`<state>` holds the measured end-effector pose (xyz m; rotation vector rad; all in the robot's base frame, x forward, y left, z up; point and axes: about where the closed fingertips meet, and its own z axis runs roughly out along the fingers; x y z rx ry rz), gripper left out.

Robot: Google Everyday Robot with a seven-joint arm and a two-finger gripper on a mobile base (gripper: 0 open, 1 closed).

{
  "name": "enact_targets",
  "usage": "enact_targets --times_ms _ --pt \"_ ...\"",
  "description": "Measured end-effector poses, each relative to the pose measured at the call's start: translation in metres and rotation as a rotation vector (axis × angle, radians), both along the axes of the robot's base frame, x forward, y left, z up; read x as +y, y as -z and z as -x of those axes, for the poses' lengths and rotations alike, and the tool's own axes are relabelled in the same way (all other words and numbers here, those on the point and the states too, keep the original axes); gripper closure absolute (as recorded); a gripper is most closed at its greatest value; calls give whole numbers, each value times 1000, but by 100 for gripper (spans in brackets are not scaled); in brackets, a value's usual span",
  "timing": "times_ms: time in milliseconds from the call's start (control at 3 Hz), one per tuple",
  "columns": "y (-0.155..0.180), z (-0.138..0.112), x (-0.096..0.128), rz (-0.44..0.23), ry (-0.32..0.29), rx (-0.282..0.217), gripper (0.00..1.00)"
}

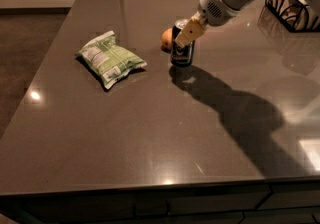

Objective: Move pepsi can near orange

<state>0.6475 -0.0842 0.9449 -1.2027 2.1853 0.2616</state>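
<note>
The pepsi can is dark blue with a silver top. It stands upright in the far middle of the dark table. My gripper reaches in from the upper right and is shut on the can's upper part, with one beige finger across its front. The orange is small and round. It lies just left of and slightly behind the can, almost touching it and partly hidden by it. I cannot tell whether the can rests on the table or hangs just above it.
A green-white crinkled snack bag lies to the left of the can. A black wire basket stands at the far right corner. The arm's shadow runs across the table's right half. The table's front edge is near the bottom of the view.
</note>
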Motion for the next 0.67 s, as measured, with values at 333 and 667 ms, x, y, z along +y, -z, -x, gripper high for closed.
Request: enact_targets --times_ms 333,667 --pt "3 -20 -7 -2 24 -11 85" --pt "11 -33 -12 0 38 -16 61"
